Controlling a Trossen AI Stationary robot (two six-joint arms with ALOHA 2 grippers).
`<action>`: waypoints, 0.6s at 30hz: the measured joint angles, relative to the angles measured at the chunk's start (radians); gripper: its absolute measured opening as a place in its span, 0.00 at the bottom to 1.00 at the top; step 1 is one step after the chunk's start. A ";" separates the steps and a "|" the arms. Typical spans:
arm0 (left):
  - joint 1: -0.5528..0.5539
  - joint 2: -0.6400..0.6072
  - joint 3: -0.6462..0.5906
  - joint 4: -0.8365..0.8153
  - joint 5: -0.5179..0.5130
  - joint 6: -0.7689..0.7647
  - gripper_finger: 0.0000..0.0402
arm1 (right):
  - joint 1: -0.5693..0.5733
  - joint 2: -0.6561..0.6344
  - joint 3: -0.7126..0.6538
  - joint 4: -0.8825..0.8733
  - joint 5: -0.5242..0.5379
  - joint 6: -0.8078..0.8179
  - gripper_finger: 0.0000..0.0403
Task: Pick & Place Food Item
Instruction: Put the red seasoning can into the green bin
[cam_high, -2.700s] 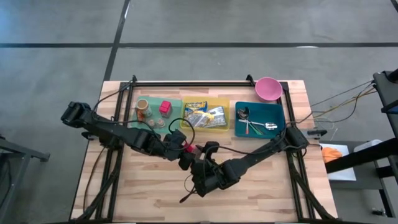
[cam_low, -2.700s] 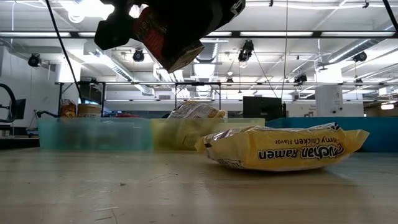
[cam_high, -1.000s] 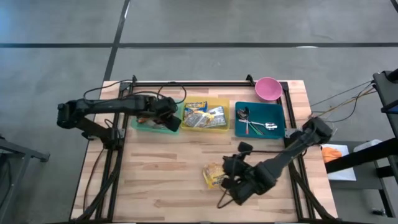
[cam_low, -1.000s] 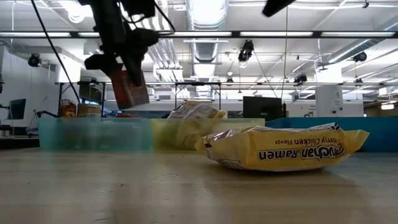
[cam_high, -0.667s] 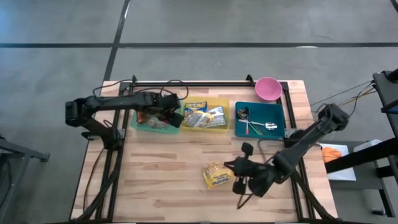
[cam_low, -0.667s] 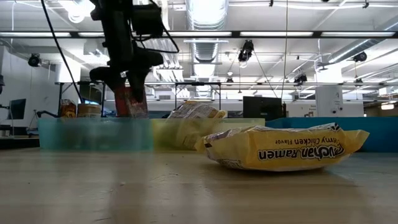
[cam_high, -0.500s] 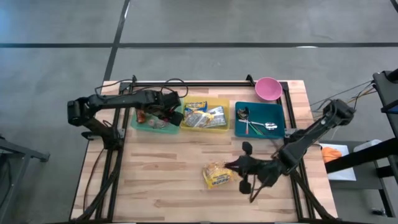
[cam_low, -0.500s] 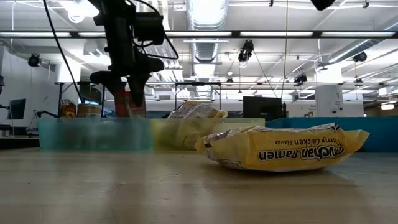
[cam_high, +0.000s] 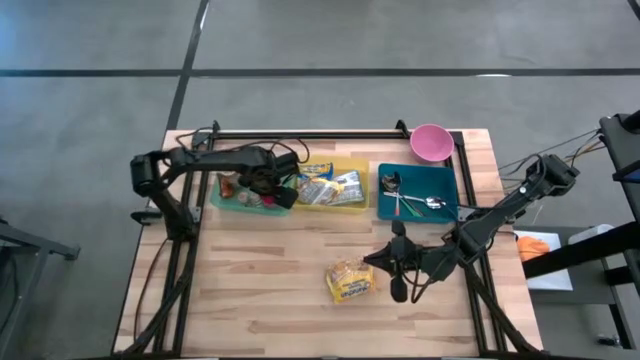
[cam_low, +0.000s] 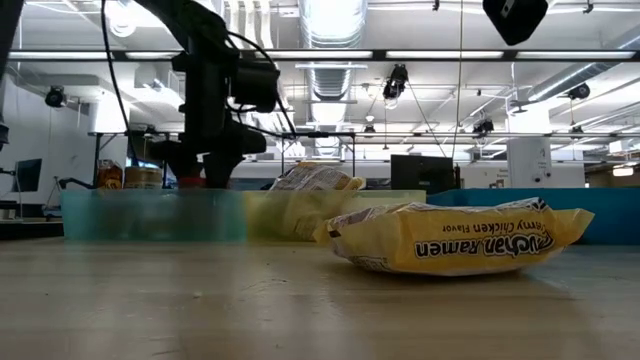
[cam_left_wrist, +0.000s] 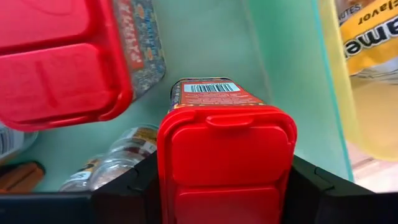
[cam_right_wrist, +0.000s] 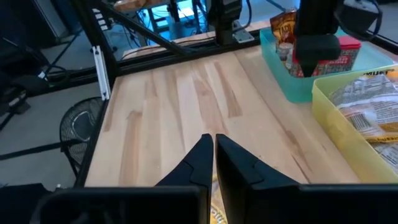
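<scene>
My left gripper points down into the green bin and is shut on a red-lidded spice tin with a barcode on its side. The low view shows that gripper behind the bin's wall, which hides the tin. A yellow ramen packet lies flat on the table's near middle. My right gripper hovers shut just right of the packet, above the table, pointing toward the table's left. My left gripper pinches the tin's red lid between its two fingers, one on each of two opposite sides. The fingers come from above, pointing down. The tin stands upright, lid up, inside the green bin; whether its base rests on the bin's floor, I cannot tell.
In the green bin lie another red-lidded tin and small jars. Right of it stand a yellow bin of packets, a blue tray with spoons and a pink bowl. Bare wood covers the near left.
My left gripper has gone down with the tin into the green bin, shifting toward the table's far side and a little to the left. My right gripper has drawn back toward the table's right and tipped up toward level. The ramen packet has stayed put.
</scene>
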 joint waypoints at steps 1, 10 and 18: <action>0.001 0.007 0.007 -0.005 0.004 0.001 0.52 | 0.000 0.001 0.000 0.000 0.000 -0.003 0.04; 0.003 0.029 0.040 -0.029 0.016 0.004 0.52 | 0.000 0.001 0.000 -0.001 0.001 -0.012 0.04; 0.005 0.029 0.040 -0.064 0.020 0.004 0.53 | 0.000 0.001 0.000 -0.002 0.001 -0.012 0.04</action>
